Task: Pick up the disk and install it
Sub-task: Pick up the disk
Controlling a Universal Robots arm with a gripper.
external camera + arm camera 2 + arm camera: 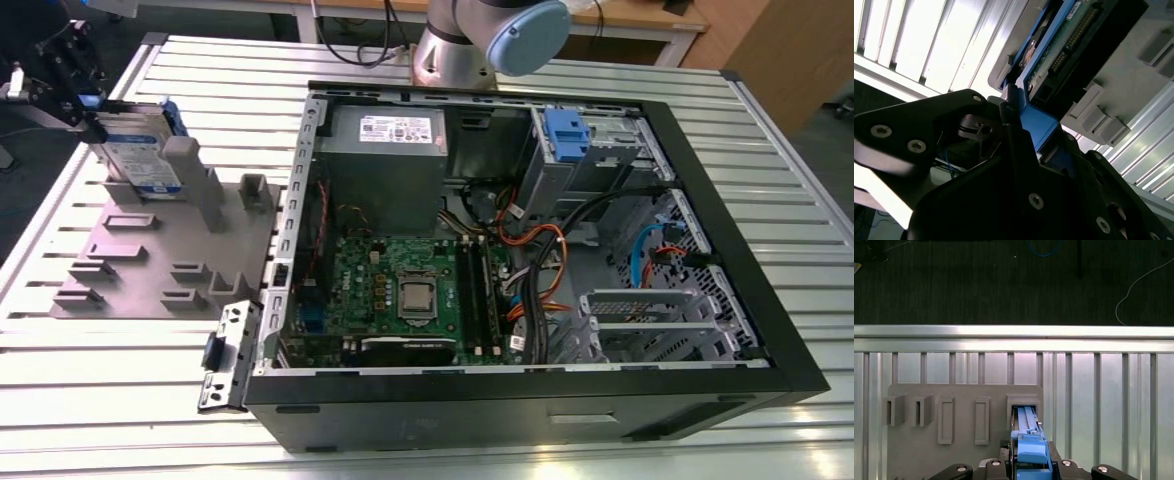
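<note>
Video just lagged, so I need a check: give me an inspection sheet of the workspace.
surface: slatted metal table.
job's things: disk upright in a grey holder slot; open PC case beside it.
clutter: nothing seen.
pincer: shut on the disk's blue frame.
cables: orange, blue and black leads inside the case.
surroundings: arm base at the case's far side; wooden desk beyond; dark floor.

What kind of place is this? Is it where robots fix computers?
Probably a robot workshop or lab: a robot arm stands beside an open computer on a metal table, and a disk sits in a grey holder.
</note>
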